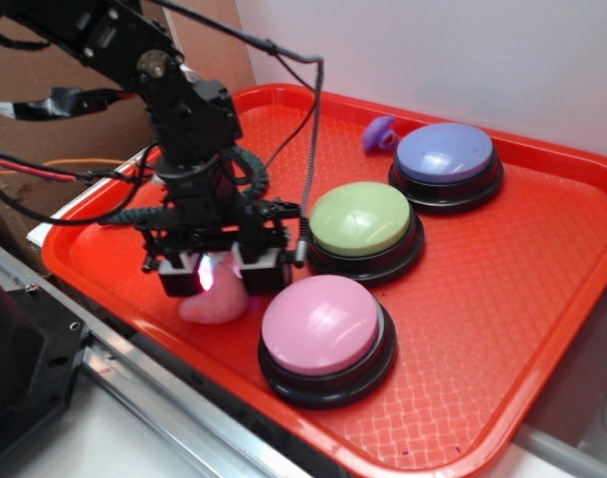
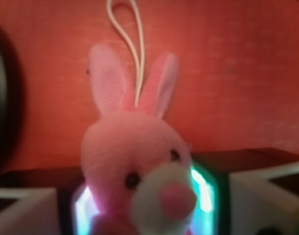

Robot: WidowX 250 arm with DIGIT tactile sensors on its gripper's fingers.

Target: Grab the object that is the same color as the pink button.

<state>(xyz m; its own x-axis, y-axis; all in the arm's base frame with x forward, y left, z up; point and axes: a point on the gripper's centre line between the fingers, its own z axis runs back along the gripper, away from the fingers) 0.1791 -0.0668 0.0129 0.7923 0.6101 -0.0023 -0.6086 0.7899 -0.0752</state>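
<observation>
Straddling a pink plush bunny (image 1: 213,299) at the red tray's (image 1: 522,299) near-left edge, just left of the pink button (image 1: 323,329), the pincer (image 1: 217,271) reaches down with a finger on each side, whether clenched or released being unclear.

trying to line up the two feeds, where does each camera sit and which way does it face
Exterior: off the tray's front edge, looking down across it; shows the arm and gripper over the pink plush toy, beside the pink button.
Wrist: on the gripper, facing down at the plush toy on the tray; lit finger pads show at the bottom.
Shared: toy, tray, fingers.
</observation>
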